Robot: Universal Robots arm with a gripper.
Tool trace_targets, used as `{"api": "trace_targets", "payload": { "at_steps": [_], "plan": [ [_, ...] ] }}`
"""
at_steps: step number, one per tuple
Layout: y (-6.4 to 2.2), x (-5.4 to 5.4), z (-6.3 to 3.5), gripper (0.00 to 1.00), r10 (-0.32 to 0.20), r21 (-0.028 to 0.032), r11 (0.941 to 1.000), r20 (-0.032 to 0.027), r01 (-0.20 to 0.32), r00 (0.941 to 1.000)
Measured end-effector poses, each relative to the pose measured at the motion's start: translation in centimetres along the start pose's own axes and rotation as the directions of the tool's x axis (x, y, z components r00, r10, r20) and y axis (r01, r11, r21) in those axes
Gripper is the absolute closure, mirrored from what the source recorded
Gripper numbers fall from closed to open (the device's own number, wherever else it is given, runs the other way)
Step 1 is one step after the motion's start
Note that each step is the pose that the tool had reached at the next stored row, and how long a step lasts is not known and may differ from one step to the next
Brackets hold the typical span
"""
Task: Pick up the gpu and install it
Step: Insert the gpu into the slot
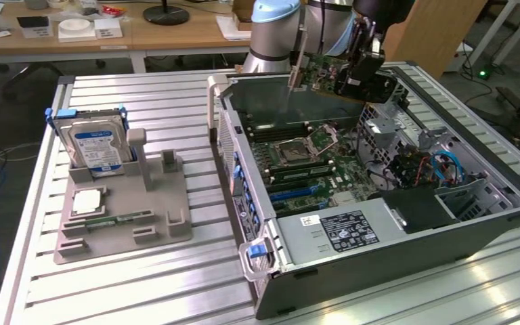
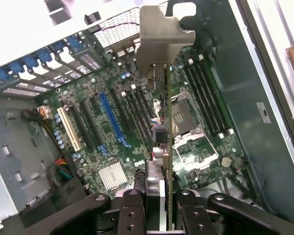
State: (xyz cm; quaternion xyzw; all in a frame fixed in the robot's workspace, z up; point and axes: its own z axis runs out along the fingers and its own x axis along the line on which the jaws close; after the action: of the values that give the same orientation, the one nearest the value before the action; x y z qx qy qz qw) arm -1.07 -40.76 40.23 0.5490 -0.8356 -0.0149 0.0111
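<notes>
- Now the gpu (image 1: 321,73) hangs in the air over the open case (image 1: 395,244), above the case's far end, toward the far edge of the surface (image 1: 152,291); it touches neither the case nor the motherboard (image 1: 300,166).
- In the wrist view the jaws are clamped on the gpu, one pad on each face, at the end away from its silvery bracket (image 2: 162,32).
- The card is seen edge-on there, with the bracket pointing away from the wrist, over the board's rows of slots, among them a long blue slot (image 2: 111,117).
- Judged by its build, the card should be light and stiff: a thin flat board that will not sag.
- It looks fragile, though. The faces carry small parts and the fan side stands proud, so squeezing hard across them could do harm.
- Its flat faces are probably a little slick, so a grip at one end may let it pivot if the far end meets resistance.
- The best hold seems to be on plain board or the heatsink body, clear of the contact edge and the fan blades.
- The metal bracket is the toughest part, but thin and narrow to pinch.
- At the exterior view's left edge of the surface, a hard drive (image 1: 95,147) stands in a grey holder (image 1: 124,223), well apart from the card.
</notes>
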Motion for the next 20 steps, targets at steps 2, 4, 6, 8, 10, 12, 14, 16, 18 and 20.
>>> {"api": "trace_targets", "payload": {
  "at_steps": [2, 4, 6, 8, 10, 12, 14, 16, 18, 20],
  "plan": [
    [0.0, 0.0, 0.0, 0.72, -0.029, 0.0, 0.9996, -0.0012, 0.029, 0.9996],
    [0.0, 0.0, 0.0, 0.72, -0.059, 0.0, 0.9983, -0.0023, 0.059, 0.9983],
    [0.0, 0.0, 0.0, 0.72, -0.087, 0.0, 0.9962, -0.0033, 0.087, 0.9962],
    [0.0, 0.0, 0.0, 0.72, -0.119, 0.0, 0.9928, -0.0045, 0.119, 0.9928],
    [0.0, 0.0, 0.0, 0.72, -0.154, -0.0001, 0.9881, -0.0058, 0.154, 0.9881],
    [0.0, 0.0, 0.0, 0.72, -0.186, -0.0003, 0.9826, -0.007, 0.186, 0.9826],
    [0.0, 0.0, 0.0, 0.72, -0.215, -0.0004, 0.9767, -0.0081, 0.215, 0.9767],
    [0.0, 0.0, 0.0, 0.72, -0.242, -0.0006, 0.9703, -0.0092, 0.242, 0.9702],
    [0.0, 0.0, 0.0, 0.72, -0.267, -0.0008, 0.9637, -0.01, 0.267, 0.9636],
    [0.0, 0.0, 0.0, 0.72, -0.293, -0.001, 0.9563, -0.0111, 0.293, 0.9562]
  ]
}}
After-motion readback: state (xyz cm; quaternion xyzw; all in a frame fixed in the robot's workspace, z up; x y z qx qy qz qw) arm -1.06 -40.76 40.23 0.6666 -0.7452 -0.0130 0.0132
